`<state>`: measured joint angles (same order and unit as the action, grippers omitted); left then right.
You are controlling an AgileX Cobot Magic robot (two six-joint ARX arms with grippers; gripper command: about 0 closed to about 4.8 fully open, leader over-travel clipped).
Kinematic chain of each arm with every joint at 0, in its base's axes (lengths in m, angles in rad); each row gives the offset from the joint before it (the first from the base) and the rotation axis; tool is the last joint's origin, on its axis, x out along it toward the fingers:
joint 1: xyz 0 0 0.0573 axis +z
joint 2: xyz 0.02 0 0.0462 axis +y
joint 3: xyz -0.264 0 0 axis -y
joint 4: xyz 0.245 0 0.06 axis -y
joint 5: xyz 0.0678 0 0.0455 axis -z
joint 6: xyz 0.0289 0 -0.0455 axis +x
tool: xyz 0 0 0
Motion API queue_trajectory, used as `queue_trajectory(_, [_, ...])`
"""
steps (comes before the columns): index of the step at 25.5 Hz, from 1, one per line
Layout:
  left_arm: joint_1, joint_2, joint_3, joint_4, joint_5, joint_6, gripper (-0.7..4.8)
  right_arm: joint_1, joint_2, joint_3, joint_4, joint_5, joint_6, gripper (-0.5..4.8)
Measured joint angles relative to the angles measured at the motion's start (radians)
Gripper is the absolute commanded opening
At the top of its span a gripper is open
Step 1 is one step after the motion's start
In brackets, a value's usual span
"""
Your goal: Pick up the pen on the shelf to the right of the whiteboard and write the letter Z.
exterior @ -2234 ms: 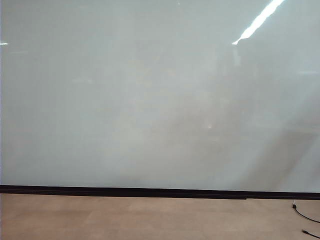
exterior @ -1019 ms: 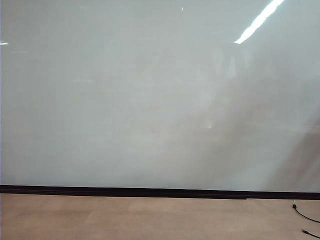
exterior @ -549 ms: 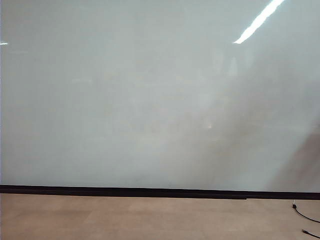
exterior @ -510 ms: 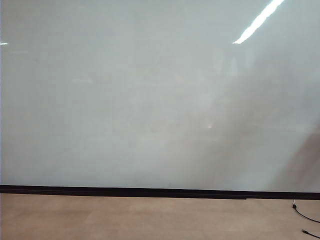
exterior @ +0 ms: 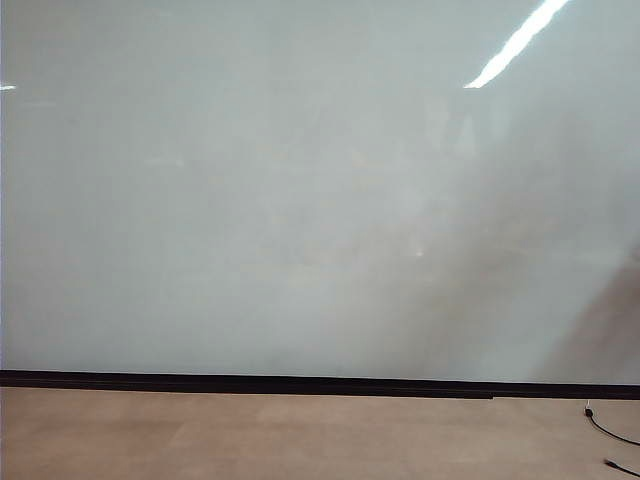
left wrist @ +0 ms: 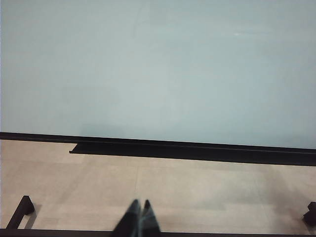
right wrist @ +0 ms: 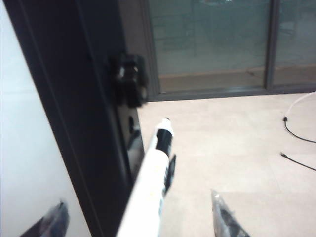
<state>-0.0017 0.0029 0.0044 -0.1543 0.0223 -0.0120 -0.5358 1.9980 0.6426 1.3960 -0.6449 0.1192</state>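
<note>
Right wrist view gives me the pen [right wrist: 149, 187]: a white barrel with a black band and a dark pointed tip, standing up between the two fingers of the right end effector [right wrist: 138, 219]. One blurred finger [right wrist: 52, 222] shows against the pale board face, the other finger [right wrist: 224, 222] over the floor; they stand wide apart, and the barrel sits in the gap. I cannot tell from this picture whether either finger touches it. The pen lies just beside the black frame [right wrist: 69, 113] at the whiteboard's [right wrist: 19, 148] edge, near a black clamp-like fitting [right wrist: 129, 79] on that frame. Beyond it I see beige floor [right wrist: 237, 148], a thin black cable [right wrist: 296, 136], and glass panels in dark frames [right wrist: 212, 39].

On the left wrist view, the left end effector [left wrist: 138, 219] hangs low over the floor with its fingertips pressed together, facing the board and the black strip [left wrist: 197, 150] along its lower edge.

From the exterior view I get only the blank board face [exterior: 300, 200], with a ceiling-light glare [exterior: 515, 45] across it, and no arm.
</note>
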Motion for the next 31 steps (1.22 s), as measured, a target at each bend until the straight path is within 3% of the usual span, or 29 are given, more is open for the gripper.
queue_trajectory(7, [0.0,0.0,0.0,0.0,0.0,0.0,-0.04,0.0,0.0,0.019,0.005,-0.017,0.0,3.62])
queue_trajectory(9, [0.0,0.0,0.0,0.0,0.0,0.0,-0.05,0.0,0.001,0.026,0.002,-0.025,0.0,3.26])
queue_trajectory(19, [0.0,0.0,0.0,0.0,0.0,0.0,-0.04,0.0,0.0,0.028,0.003,-0.025,0.0,2.95])
queue_trajectory(31, [0.0,0.0,0.0,0.0,0.0,0.0,-0.04,0.0,0.0,0.024,0.003,-0.025,0.004,2.91])
